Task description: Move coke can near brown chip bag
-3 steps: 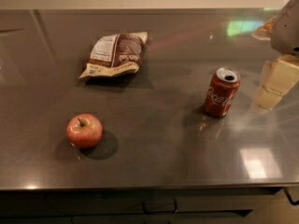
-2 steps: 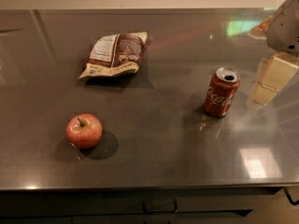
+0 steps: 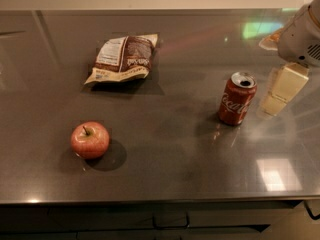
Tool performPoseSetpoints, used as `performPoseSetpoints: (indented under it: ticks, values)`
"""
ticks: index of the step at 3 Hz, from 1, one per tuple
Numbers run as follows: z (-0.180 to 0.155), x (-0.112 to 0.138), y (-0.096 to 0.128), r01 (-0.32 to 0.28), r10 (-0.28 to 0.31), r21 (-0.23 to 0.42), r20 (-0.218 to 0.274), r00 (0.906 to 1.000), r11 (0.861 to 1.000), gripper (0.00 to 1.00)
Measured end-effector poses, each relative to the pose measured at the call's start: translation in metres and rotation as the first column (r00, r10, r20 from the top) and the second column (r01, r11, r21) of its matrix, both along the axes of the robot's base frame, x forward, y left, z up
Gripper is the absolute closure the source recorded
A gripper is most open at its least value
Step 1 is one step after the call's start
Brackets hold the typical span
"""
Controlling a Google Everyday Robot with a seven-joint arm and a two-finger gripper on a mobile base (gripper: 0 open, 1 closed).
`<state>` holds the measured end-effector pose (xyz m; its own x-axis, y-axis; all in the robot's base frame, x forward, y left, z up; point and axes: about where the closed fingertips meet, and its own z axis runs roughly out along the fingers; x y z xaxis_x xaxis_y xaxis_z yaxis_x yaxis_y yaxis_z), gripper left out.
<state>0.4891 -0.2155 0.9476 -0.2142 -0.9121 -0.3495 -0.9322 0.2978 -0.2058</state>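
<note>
The coke can [image 3: 237, 99] stands upright on the dark grey counter [image 3: 200, 174], right of centre, its silver top open. The brown chip bag [image 3: 123, 58] lies flat at the back left, its white nutrition panel facing up, well apart from the can. My gripper [image 3: 278, 93] hangs from the white arm [image 3: 302, 34] at the right edge. It is just right of the can, at about the can's height, and holds nothing.
A red apple [image 3: 90, 139] sits at the front left of the counter. The counter's front edge runs along the bottom, with dark drawers below. Bright reflections lie on the right side of the surface.
My gripper has moved a little to the left, closer to the coke can. The can, bag and apple have not moved.
</note>
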Motion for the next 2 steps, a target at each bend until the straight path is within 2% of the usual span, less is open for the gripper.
performPoseSetpoints:
  ticks: [2]
  values:
    - [-0.0145,-0.0002,0.0096,0.002,-0.001,0.044,-0.036,0.9994,0.999,0.00]
